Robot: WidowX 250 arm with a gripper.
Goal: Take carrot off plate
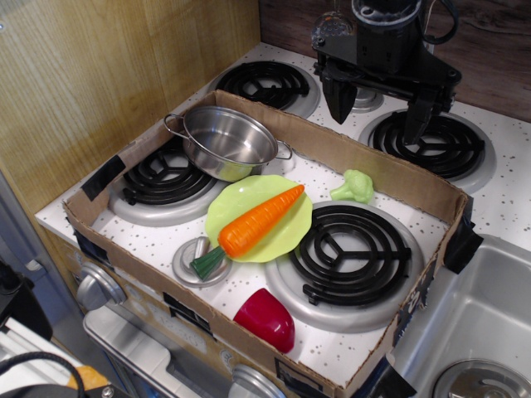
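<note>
The orange carrot (259, 220) lies diagonally across the lime-green plate (286, 236), its dark green stem end hanging over the plate's front-left rim. The plate sits on the white stovetop between the burners inside a low cardboard frame. My gripper (380, 109) hangs above the back edge of the frame, well behind and to the right of the plate. Its two dark fingers point down, spread apart, with nothing between them.
A steel pot (231, 143) with handles sits just behind-left of the plate. A light green broccoli toy (354, 186) lies to the plate's right. A dark red bowl-like object (266, 319) rests at the front cardboard wall (158, 282). A sink (473, 323) lies at the right.
</note>
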